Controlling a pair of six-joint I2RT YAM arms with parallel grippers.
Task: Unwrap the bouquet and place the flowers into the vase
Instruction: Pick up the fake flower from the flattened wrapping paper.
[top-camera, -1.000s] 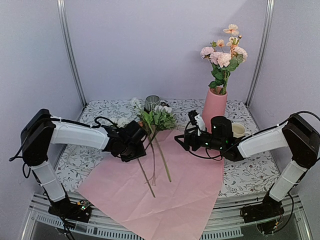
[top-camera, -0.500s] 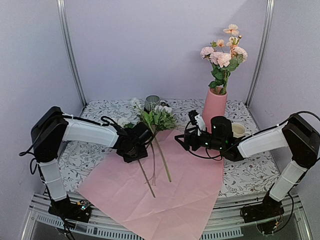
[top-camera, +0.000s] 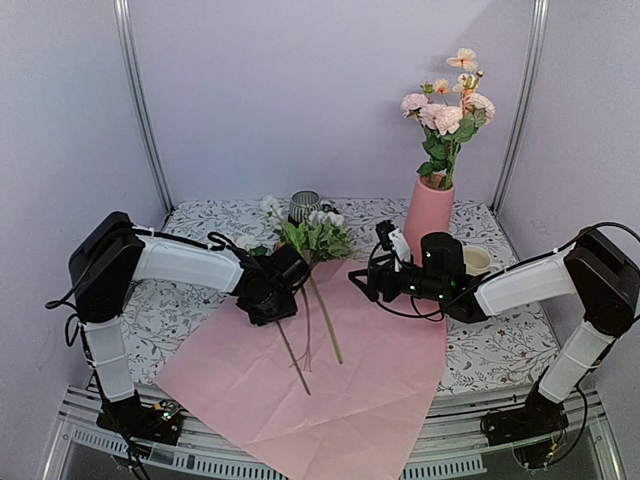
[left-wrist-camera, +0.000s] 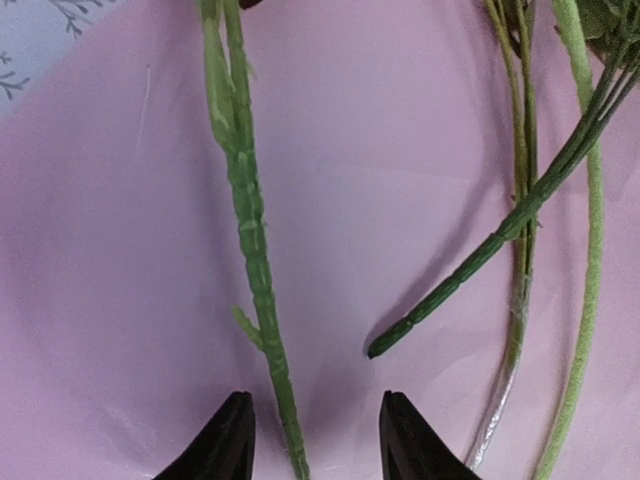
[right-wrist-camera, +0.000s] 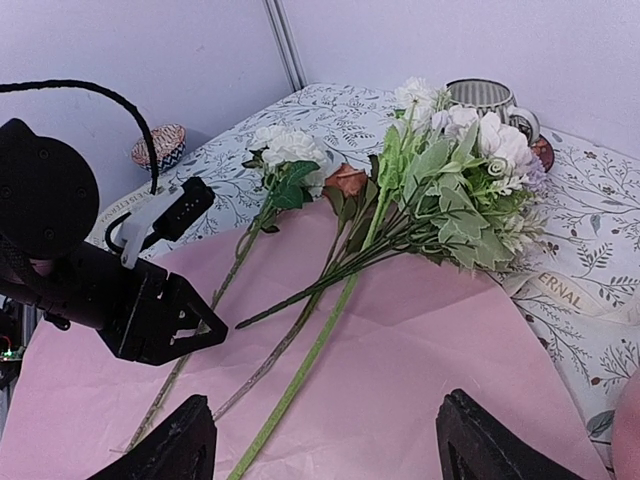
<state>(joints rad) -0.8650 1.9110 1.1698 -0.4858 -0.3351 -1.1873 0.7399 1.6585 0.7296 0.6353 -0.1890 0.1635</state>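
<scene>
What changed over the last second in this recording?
The left gripper slid rightward over the pink paper to straddle a green stem, jaws open, nothing held. The right gripper, loose flowers and vase stayed put.

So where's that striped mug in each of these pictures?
Top external: striped mug at the back, behind the loose flowers.
Left wrist: not in view.
Right wrist: striped mug top right, behind the flowers.
Shared landmark: the pink paper under the stems, seen in all three.

Pink vase (top-camera: 428, 218), green stems (left-wrist-camera: 252, 240) (pale pink paper (left-wrist-camera: 120, 280))
</scene>
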